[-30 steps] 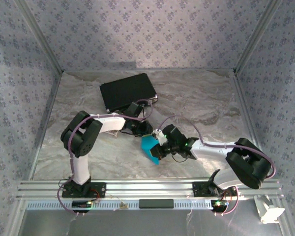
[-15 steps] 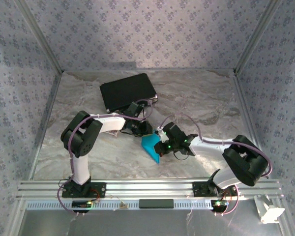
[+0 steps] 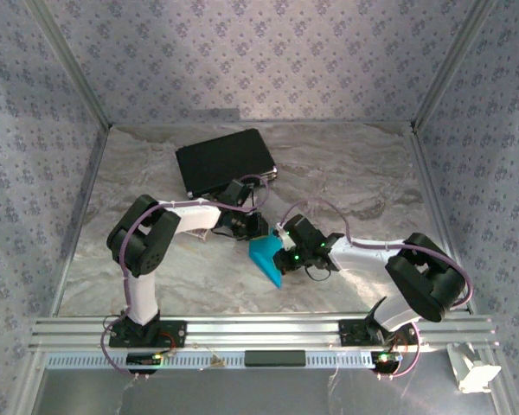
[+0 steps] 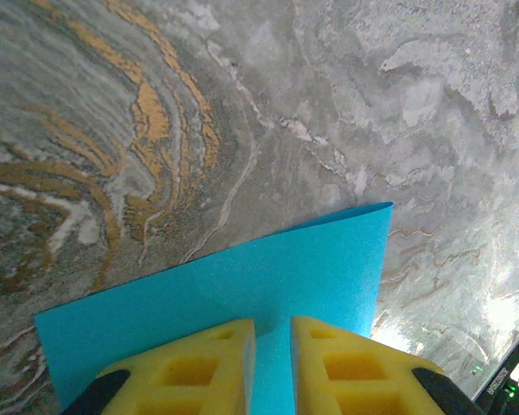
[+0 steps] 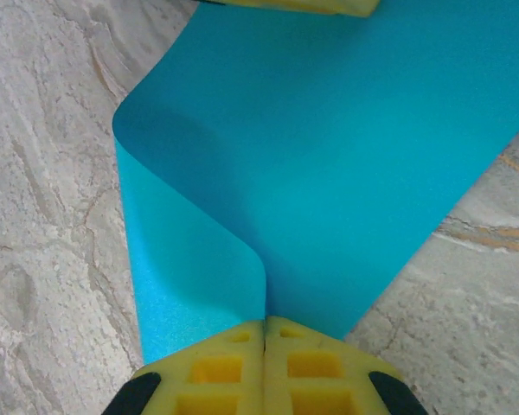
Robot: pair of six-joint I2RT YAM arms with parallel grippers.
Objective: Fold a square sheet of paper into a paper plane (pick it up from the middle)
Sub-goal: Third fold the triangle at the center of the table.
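Observation:
The square sheet of paper, bright cyan-blue, lies partly folded on the marbled table between the two arms. My right gripper is shut on a curled-over fold of the sheet, whose flap bends up from the left into the pinched fingers. My left gripper stands on the sheet's far part, its yellow fingers a narrow gap apart with blue paper showing through the gap. From above, the left gripper sits at the sheet's upper edge and the right gripper at its right side.
A black case lies at the back left of the table. Patterned walls close in the back and both sides. A small white object sits beyond the near rail at the right. Bare marbled table lies right of the case.
My right arm has pushed its gripper and the held paper a little right and away, and down toward the table. The left arm has stayed put.

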